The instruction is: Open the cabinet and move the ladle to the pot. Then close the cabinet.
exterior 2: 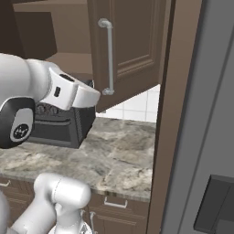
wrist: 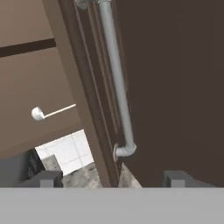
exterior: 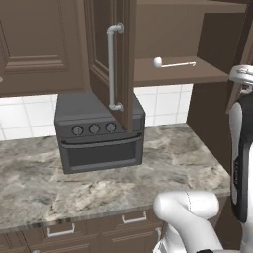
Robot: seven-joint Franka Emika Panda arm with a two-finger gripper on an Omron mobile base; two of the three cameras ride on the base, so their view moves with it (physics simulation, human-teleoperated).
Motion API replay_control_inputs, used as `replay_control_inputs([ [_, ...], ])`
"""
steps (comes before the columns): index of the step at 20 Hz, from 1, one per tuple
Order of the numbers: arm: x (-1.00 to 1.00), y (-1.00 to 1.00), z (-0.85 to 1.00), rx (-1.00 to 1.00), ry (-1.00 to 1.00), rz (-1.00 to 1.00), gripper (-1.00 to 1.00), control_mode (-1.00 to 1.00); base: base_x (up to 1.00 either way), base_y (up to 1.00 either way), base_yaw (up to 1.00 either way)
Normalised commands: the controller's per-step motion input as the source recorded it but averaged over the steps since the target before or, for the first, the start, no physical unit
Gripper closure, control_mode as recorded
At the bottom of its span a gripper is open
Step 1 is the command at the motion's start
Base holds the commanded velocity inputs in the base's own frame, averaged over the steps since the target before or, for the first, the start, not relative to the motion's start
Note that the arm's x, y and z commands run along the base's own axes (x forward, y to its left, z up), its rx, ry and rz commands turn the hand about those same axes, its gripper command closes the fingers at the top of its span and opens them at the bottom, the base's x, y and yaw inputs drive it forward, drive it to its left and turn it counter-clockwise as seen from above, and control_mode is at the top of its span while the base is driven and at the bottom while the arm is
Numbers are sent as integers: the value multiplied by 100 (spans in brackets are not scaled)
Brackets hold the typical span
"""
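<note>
The cabinet (exterior: 163,74) stands open, its left door (exterior: 101,54) swung out toward me with its silver bar handle (exterior: 111,66). The ladle (exterior: 170,63) lies on the shelf inside, bowl to the left and handle pointing right. In the hand view the ladle (wrist: 48,113) sits at the left, beyond the edge of the right door (wrist: 175,87), whose handle (wrist: 118,87) runs down the middle. My gripper (wrist: 111,179) is open, its fingertips (wrist: 46,178) wide apart just short of that handle, with nothing held. The right door (exterior 2: 132,45) also stands swung out. The pot is out of view.
A dark grey toaster oven (exterior: 99,133) stands on the marble counter (exterior: 173,158) under the left door. Drawers with small silver pulls (exterior: 133,217) run below the counter. A tall brown panel (exterior 2: 167,114) and a grey appliance (exterior 2: 210,114) close off the right side.
</note>
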Motion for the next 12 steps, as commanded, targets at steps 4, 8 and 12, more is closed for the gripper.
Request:
replay_control_inputs([
  [4,-14,72,0,0,0,-6,-100,-100,0,0,0],
  [8,52,49,0,0,3,-6,-100,-100,0,0,0],
  [12,78,40,0,0,5,-8,-100,-100,0,0,0],
])
